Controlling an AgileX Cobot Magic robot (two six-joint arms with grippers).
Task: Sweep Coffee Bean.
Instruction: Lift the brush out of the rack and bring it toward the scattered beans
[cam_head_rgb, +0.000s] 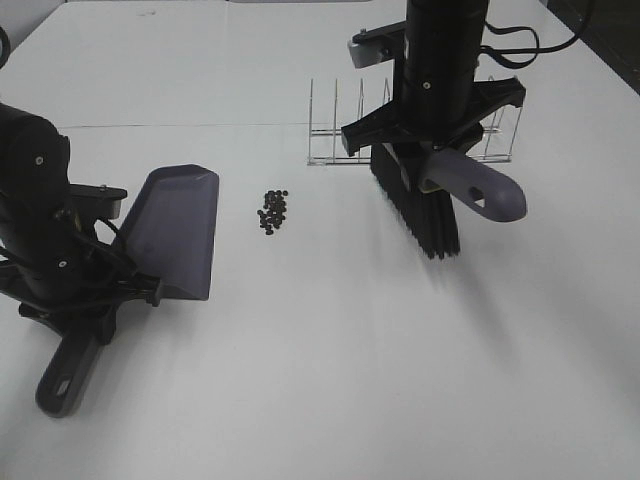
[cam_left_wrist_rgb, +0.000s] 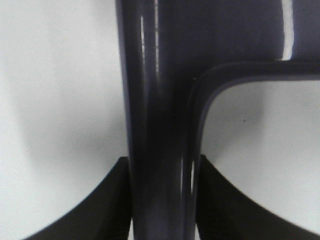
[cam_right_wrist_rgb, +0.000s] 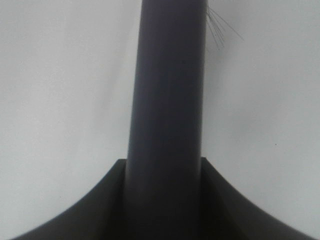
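Coffee bean (cam_head_rgb: 272, 211) pile on white desk (cam_head_rgb: 330, 380), between dustpan (cam_head_rgb: 180, 228) and brush (cam_head_rgb: 415, 205). Left fingers (cam_left_wrist_rgb: 102, 205) pinch the dustpan handle, its open lip near the pile; right fingers (cam_right_wrist_rgb: 95, 210) clamp the brush handle, bristles well apart from the pile on the opposite side. Advised: set bristles on the desk just beyond the pile, then sweep slowly toward the lip, pan edge pressed flat.
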